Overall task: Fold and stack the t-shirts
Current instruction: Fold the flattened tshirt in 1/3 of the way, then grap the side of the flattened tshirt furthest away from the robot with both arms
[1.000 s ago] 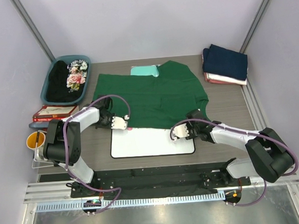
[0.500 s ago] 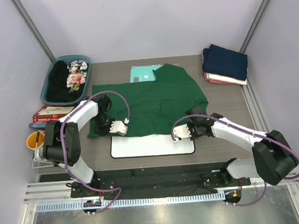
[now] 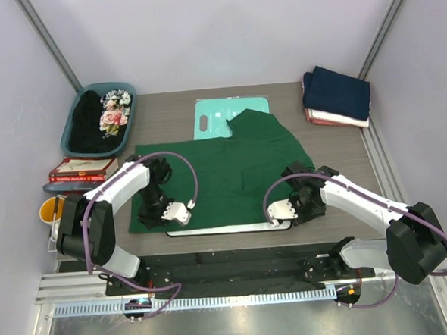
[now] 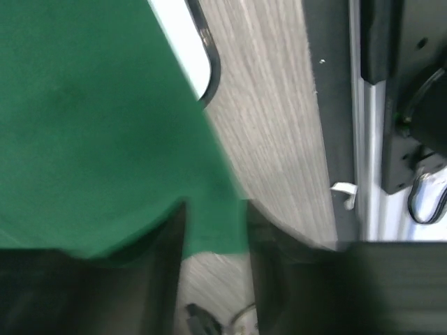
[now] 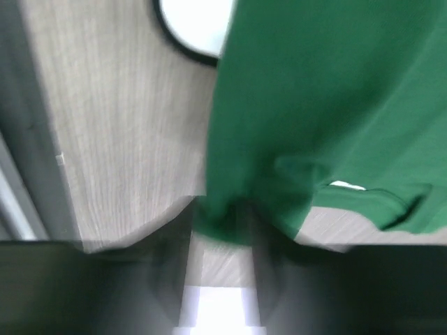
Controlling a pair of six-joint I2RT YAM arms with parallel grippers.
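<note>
Both arms are stretched inward and held low, wrists bent back toward the bases. The left hand (image 3: 173,214) and right hand (image 3: 281,209) are each letting go of the green t-shirt (image 3: 231,167).

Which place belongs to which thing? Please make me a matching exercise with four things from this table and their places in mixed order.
Things:
1. dark green t-shirt
2. navy t-shirt
3. floral t-shirt
4. teal board

Places:
A. in the tub, far left
B. partly under green cloth, far middle
C. on top of the pile, far right
D. middle, being released by the left claw and the right claw

Pairs: 1-D, 2-C, 3-A, 4-B.
</note>
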